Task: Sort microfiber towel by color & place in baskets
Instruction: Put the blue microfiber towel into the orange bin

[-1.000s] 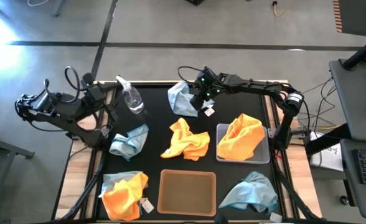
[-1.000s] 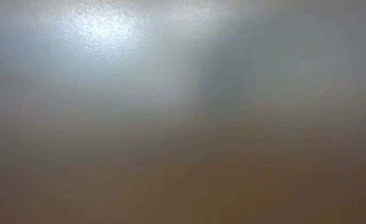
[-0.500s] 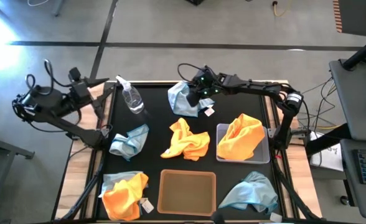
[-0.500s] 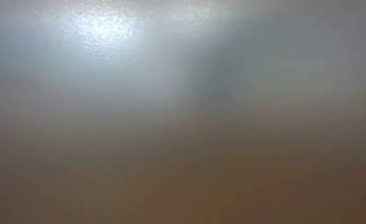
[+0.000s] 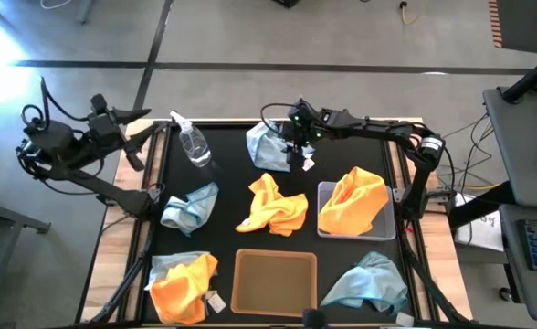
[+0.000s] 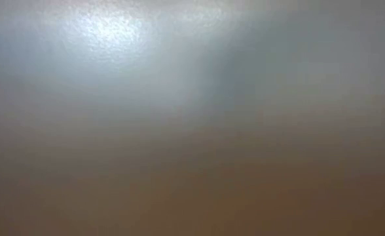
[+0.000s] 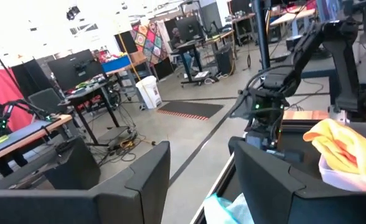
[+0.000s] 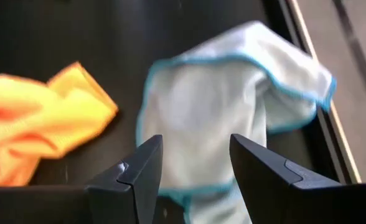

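Microfiber towels lie scattered on the black table. A pale blue towel (image 5: 265, 144) lies at the far middle, an orange one (image 5: 273, 203) at the centre, and a pale blue one (image 5: 191, 206) at the left. An orange one over a blue one (image 5: 184, 281) lies near left, and a pale blue one (image 5: 369, 281) near right. One orange towel (image 5: 355, 194) lies in the grey basket (image 5: 378, 228). The tan basket (image 5: 276, 281) stands at the near middle. My right gripper (image 8: 195, 149) hangs open, slanting down over the far blue towel (image 8: 233, 93). My left gripper (image 7: 198, 168) is open, beyond the table's left edge.
A clear spray bottle (image 5: 193, 142) lies at the far left of the table. The left wrist view looks across at the right arm (image 7: 276, 93) and the orange towel in the grey basket (image 7: 351, 149). The low view is a blur and shows nothing.
My left arm has drawn back toward the table's left edge and past it, its gripper staying open. My right gripper has rolled about its own line while staying over the far blue towel. No towel has moved.
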